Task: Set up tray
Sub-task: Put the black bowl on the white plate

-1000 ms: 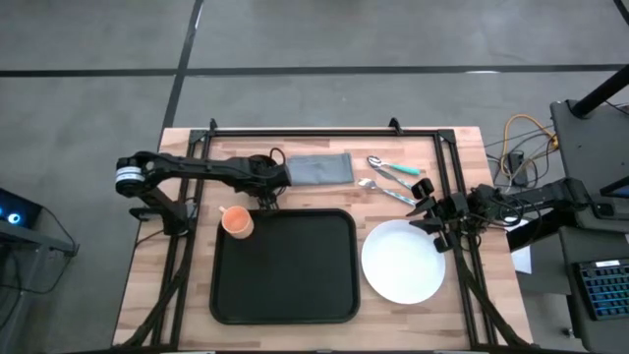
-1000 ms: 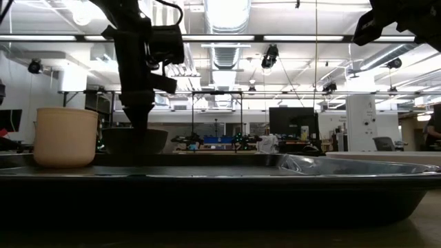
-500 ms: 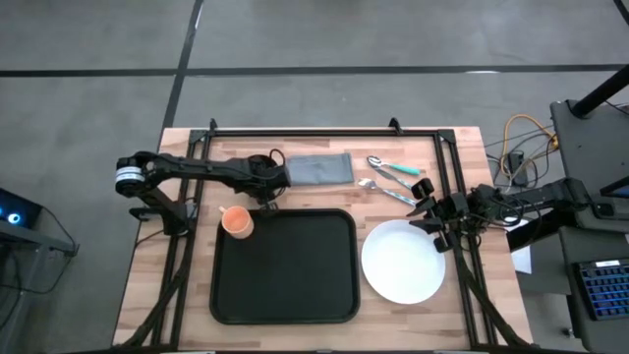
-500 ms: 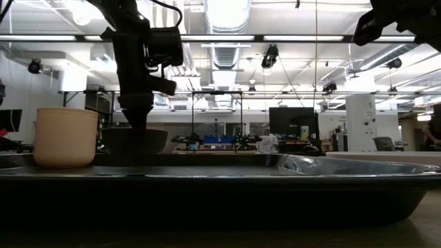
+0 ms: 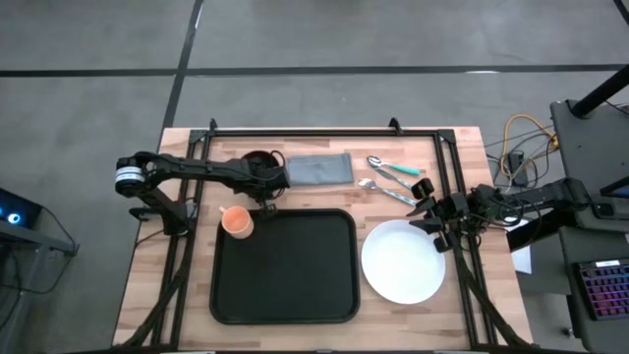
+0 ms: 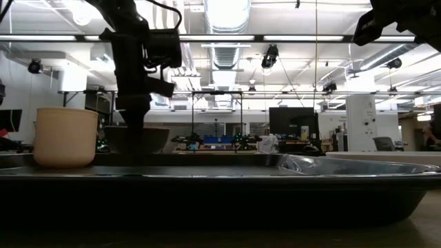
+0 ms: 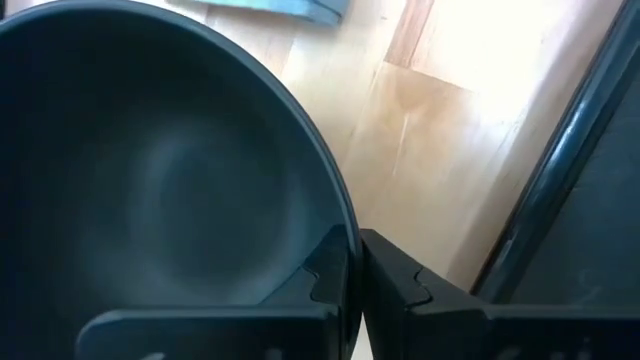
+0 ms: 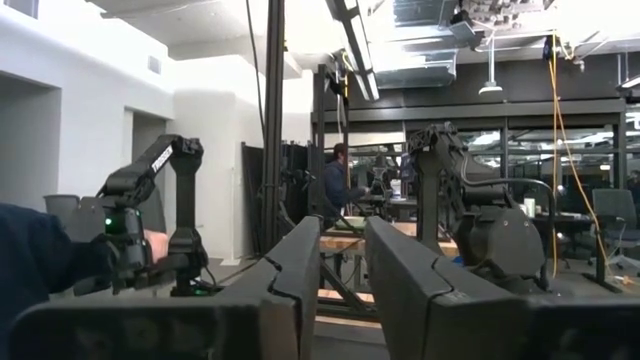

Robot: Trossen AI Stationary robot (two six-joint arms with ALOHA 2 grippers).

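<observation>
The left arm reaches across the counter's far side, its claw (image 5: 267,180) pointing down with the fingers (image 7: 385,285) pinched together on a thin dark rim. The right arm waits at the right edge, its claw (image 5: 429,208) held level, fingers slightly parted.

We count one black tray (image 5: 285,265); one white plate (image 5: 402,262); one orange cup (image 5: 236,221); one dark bowl (image 5: 257,162); one grey folded cloth (image 5: 319,169); a few utensils, one teal-handled, near the tabletop's far right corner; two robot arms.
</observation>
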